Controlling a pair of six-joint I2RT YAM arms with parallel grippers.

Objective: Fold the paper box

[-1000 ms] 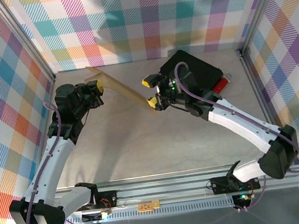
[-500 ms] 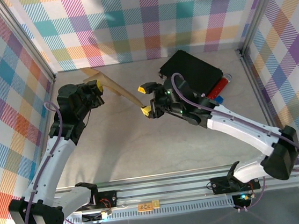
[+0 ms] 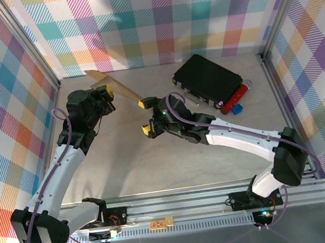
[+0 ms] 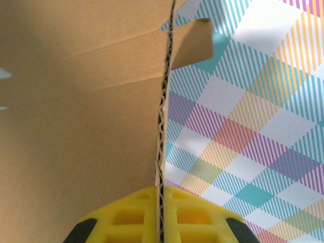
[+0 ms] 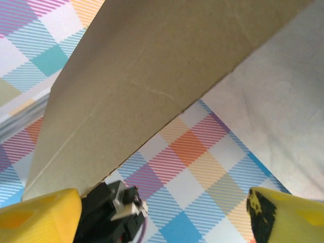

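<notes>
A black case [image 3: 208, 80] lies flat on the pale table [image 3: 155, 163], well to the right of the right gripper [image 3: 144, 117] and a little farther back. Its metal handle [image 3: 193, 97] is on the edge turned toward that gripper. A red tube [image 3: 235, 96] lies along the case's near-right edge, with a small blue piece [image 3: 236, 109] just beside it on the near side. Plaid walls [image 3: 139, 18] stand behind and to both sides of the gripper. A metal rail [image 3: 177, 200] crosses the table's near edge.

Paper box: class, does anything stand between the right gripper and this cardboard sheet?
Nothing visible does. The right gripper, open, sits right at the free end of the paper box, which the left gripper holds clamped along its edge.
</notes>
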